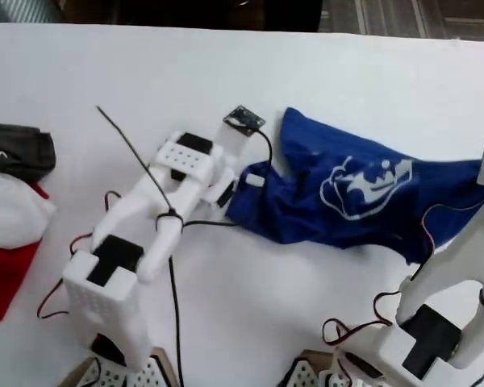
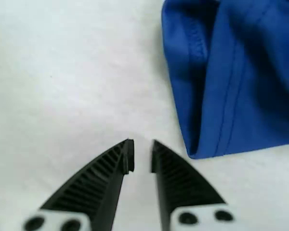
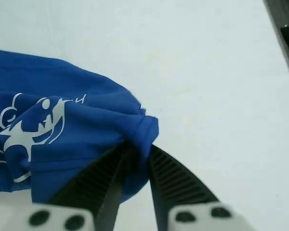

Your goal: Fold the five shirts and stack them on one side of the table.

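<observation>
Nearest, along the near edge of the table [image 1: 347, 72] — the white bases of both arms. Far left, at the table's left edge, a pile of shirts [image 1: 12, 214]: dark grey at the far end, white in the middle, red nearest. Right of the pile, the left arm [image 1: 137, 234], stretched low over the white tabletop and angled away to the right, with a black cable [image 1: 174, 298] and red wires along it. At its tip, the left gripper [image 2: 140, 156]: jaws narrow, a thin gap between the tips, nothing in them, bare table underneath, hem of the blue shirt [image 2: 241, 72] just beside. Next, that blue shirt itself, crumpled and loosely bunched, lying across the middle and right of the table, white print facing up, well apart from the pile. At its right end, the right gripper [image 3: 138, 150] — jaws closed on a bunched fold of blue cloth, fabric pinched between the tips. Toward the near right corner, the right arm [image 1: 452, 298], white with black motors, red wires looping at its foot.
</observation>
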